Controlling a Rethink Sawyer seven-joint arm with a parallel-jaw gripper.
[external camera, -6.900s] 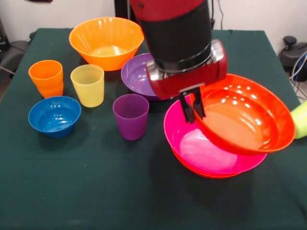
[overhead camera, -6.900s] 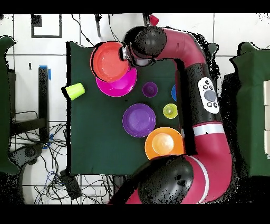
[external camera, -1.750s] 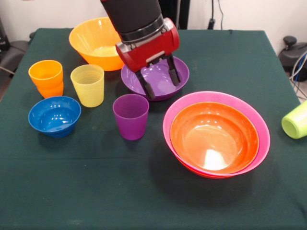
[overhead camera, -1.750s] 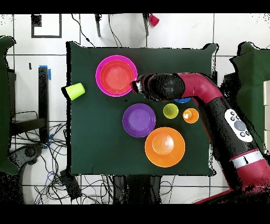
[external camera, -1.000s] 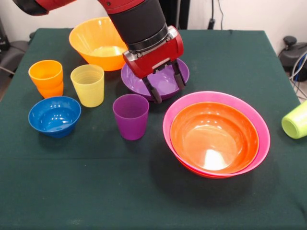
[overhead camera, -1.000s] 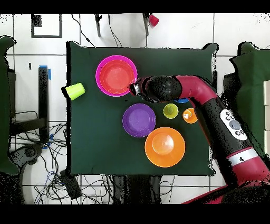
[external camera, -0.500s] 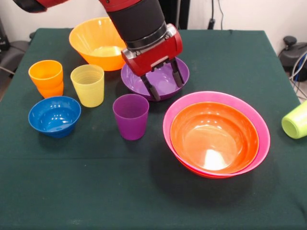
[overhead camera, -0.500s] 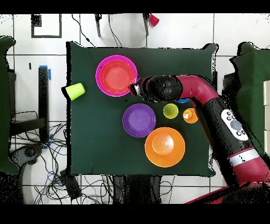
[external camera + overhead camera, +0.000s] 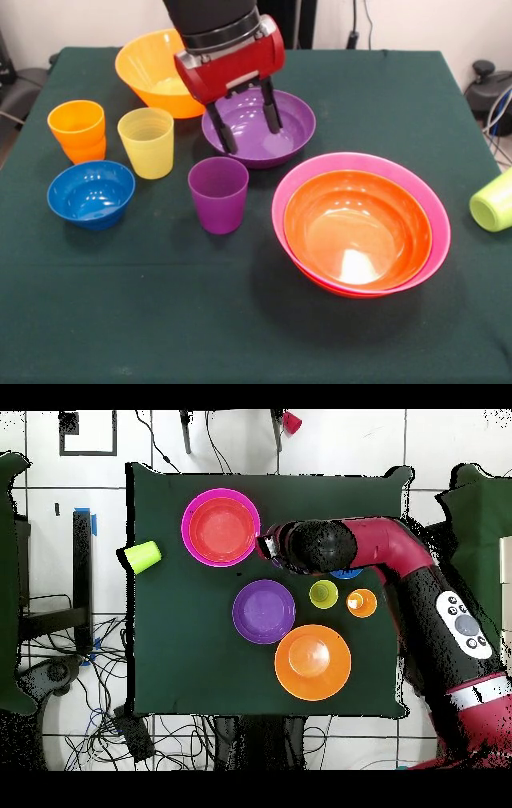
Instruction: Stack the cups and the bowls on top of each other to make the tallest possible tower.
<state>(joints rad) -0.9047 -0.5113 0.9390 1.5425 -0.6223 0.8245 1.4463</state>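
Note:
My gripper [image 9: 246, 122] is open and empty, its two black fingers [image 9: 222, 132] raised and showing against the purple bowl [image 9: 292, 120]. The purple cup [image 9: 218, 194] stands upright just in front of it. A red-orange bowl [image 9: 356, 232] sits nested in the pink bowl [image 9: 279, 200] at the right, with another red-orange rim under them. In the overhead view the gripper [image 9: 265, 546] is beside the pink bowl [image 9: 190, 509]. The purple cup is hidden under the arm there.
The yellow cup [image 9: 146, 142], orange cup [image 9: 78, 130] and blue bowl [image 9: 90, 192] stand at the left. The large yellow-orange bowl [image 9: 176, 70] is at the back. The lime green cup [image 9: 492, 200] lies on its side at the right table edge.
The open gripper has moved left and toward the back in the front view. The red-orange bowl, earlier held tilted over the pink bowl, now sits nested in it; no other cup or bowl has moved.

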